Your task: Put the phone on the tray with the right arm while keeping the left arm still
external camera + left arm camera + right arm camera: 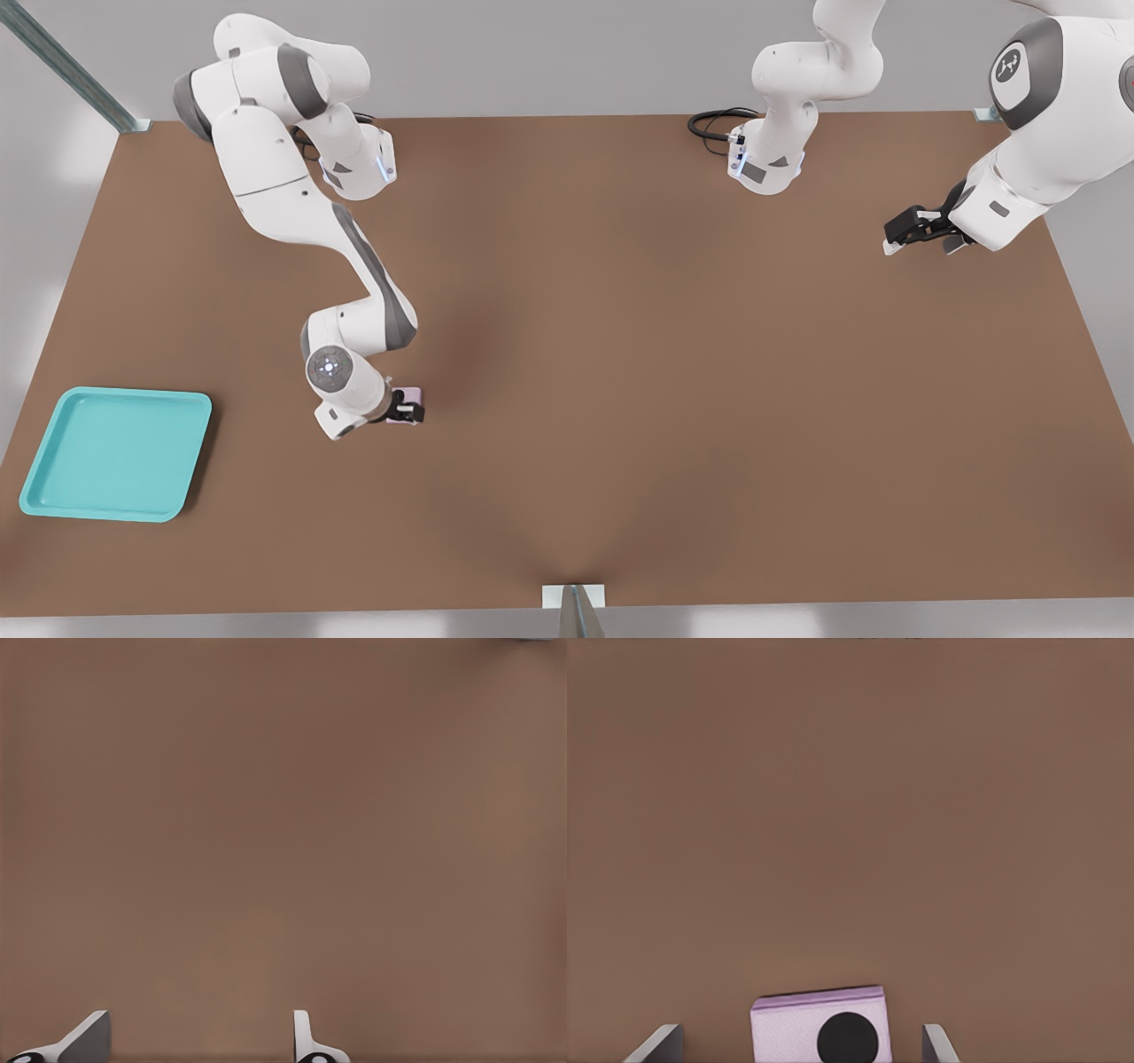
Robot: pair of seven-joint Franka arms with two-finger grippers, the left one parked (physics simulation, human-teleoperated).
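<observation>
No writing can be read anywhere; the marks include a ring of glowing dots on the round grey wrist cap of the white jointed right arm (pixel 354 292). That arm's black two-finger gripper (pixel 409 413) is low over the brown table top (pixel 664 372), toward the front view's left and a little nearer the front edge than the middle. In the right wrist view its two pale grey fingertips (pixel 656 1045) stand apart, one on each side of the small pale pink flat phone (pixel 819 1023), with a gap of bare table showing between each tip and the phone's edges, so the jaws are spread and touch nothing visible. One black round lens shows on the phone's upper face, and the phone lies flat on the table. The shallow turquoise plastic tray (pixel 44 496) with rounded corners and a raised rim sits at the front view's lower left corner of the table, well apart from the phone, and holds nothing.
</observation>
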